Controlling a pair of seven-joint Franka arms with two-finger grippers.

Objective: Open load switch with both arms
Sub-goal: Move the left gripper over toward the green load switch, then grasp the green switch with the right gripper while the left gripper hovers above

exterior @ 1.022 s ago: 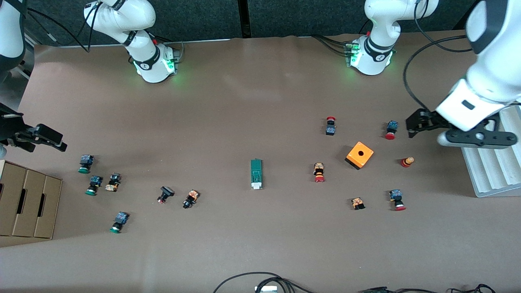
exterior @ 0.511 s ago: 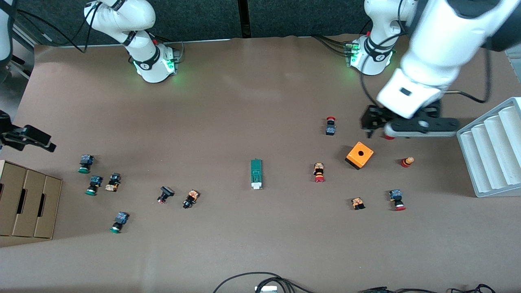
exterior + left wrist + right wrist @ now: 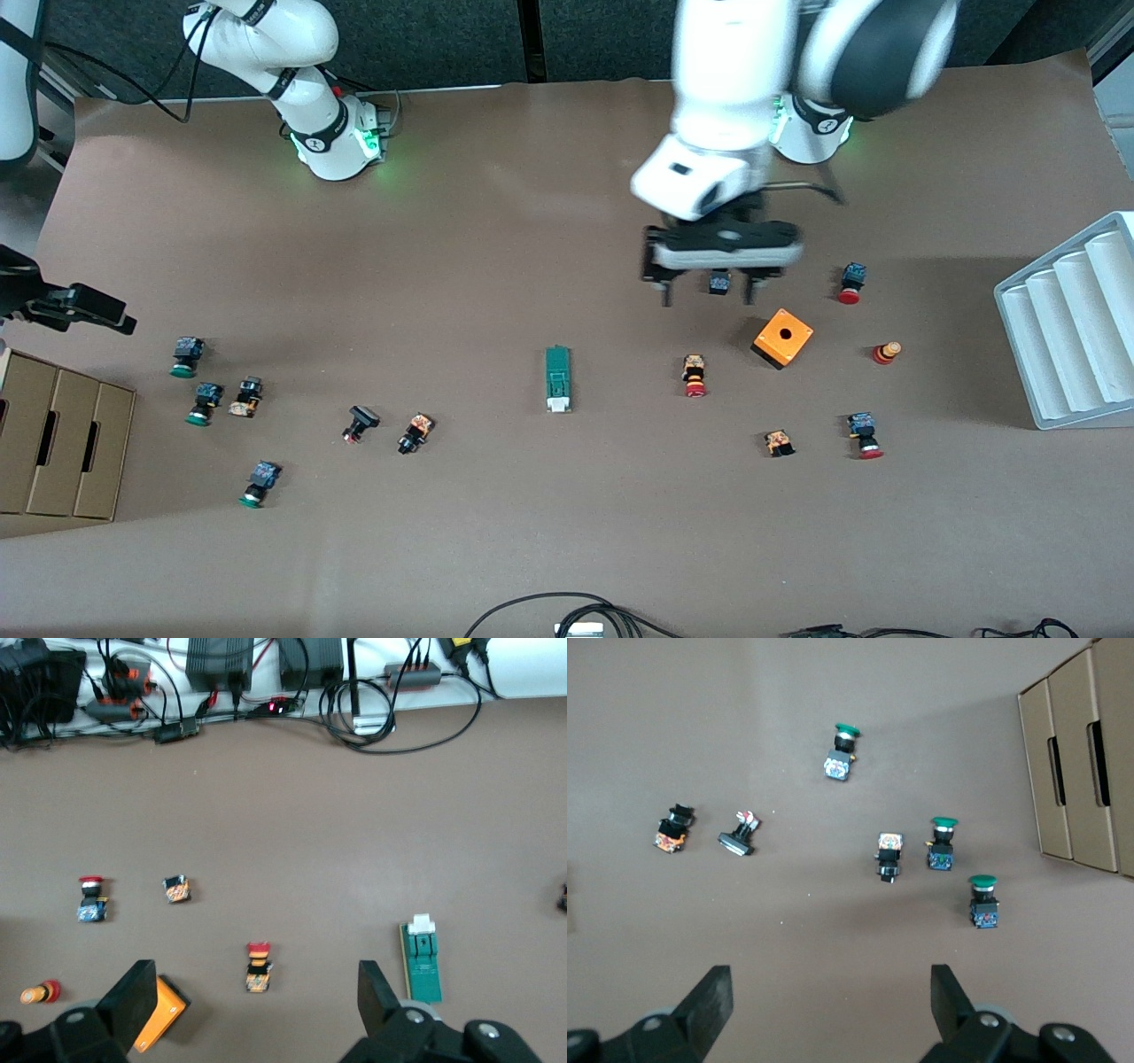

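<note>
Step in hand: approach; neither hand has reached the small narrow dark-green load switch with the white handle piece at one end (image 3: pixel 557 379), which lies flat on the brown paper-covered surface (image 3: pixel 532 221).
Left hand (image 3: pixel 709 295): fingers spread wide and empty, in the air over a small red-capped pushbutton with a blue body (image 3: pixel 719 282); the switch sits toward the right arm's end from it, well apart.
Right hand (image 3: pixel 84 306): jaws wide and empty, high over the right arm's end of the surface, above the green-capped pushbuttons (image 3: pixel 950 847); the switch is out of its wrist view.
Obstacles: orange box with a round hole (image 3: pixel 782 338) and a red-and-orange pushbutton (image 3: pixel 258 966) lie just beside the left hand's path.
Doing it well: probably bring the left hand over the green body, square its fingers across the narrow width, and leave the white handle end free for the right hand.
Hedge: the handle's fine detail is too small to make out.
</note>
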